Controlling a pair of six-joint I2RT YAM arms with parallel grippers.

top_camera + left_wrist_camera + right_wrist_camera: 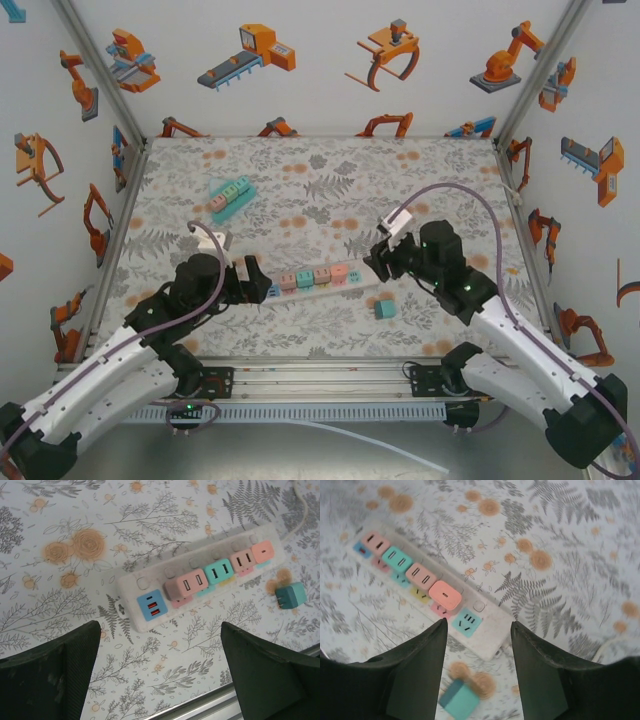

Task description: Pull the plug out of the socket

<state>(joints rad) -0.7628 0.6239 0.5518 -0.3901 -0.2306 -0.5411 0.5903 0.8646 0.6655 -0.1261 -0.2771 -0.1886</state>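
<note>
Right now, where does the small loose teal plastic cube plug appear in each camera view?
Top external: the teal plastic cube plug lies lower centre-right, on the near side of the strip's right end.
Left wrist: right edge, mid-height, below the strip's far end.
Right wrist: bottom, left of centre.
Shared landmark: the long white plastic power strip with pastel plugs; the cube lies off its salmon-plug end.

The top camera looks down from high at the near side; both wrist cameras, close above, share the power strip (pixel 142 582) mid-frame.
</note>
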